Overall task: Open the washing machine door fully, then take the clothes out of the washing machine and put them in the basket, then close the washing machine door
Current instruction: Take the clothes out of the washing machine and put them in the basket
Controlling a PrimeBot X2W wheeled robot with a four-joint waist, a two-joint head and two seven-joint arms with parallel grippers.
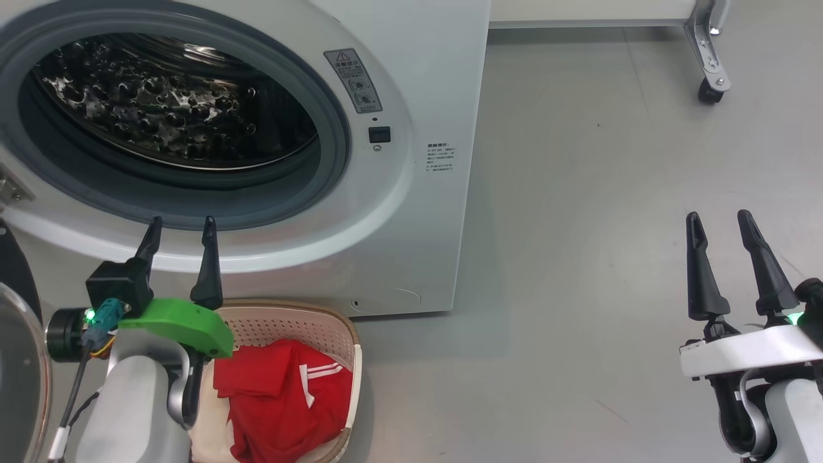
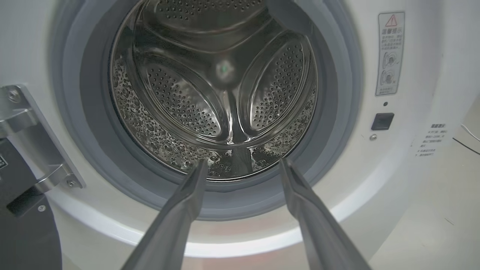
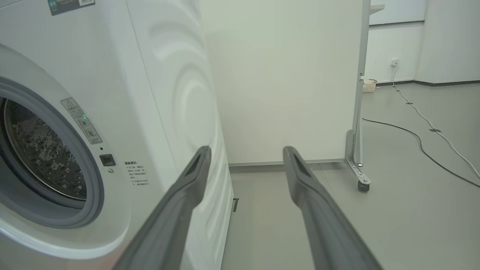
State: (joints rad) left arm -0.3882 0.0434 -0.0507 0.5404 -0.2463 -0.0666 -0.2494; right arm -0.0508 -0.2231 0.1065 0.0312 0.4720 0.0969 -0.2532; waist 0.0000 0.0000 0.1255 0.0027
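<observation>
The white washing machine [image 1: 411,212] stands open, its steel drum [image 2: 221,93] showing no garment inside. The washing machine door [image 1: 16,360] hangs swung out at the far left, only its black rim and glass edge in view; its hinge bracket [image 2: 33,138] shows in the left wrist view. Red clothes [image 1: 283,399] with white stripes lie in the cream basket [image 1: 350,360] on the floor below the opening. My left gripper [image 1: 182,226] is open and empty just before the lower edge of the opening, above the basket. My right gripper [image 1: 718,217] hovers open and empty over the floor to the right.
A white panel on a metal leg with a caster [image 1: 709,93] stands at the back right. Cables [image 3: 420,138] trail over the grey floor further right. A small pale basket [image 3: 369,85] sits far off by the wall.
</observation>
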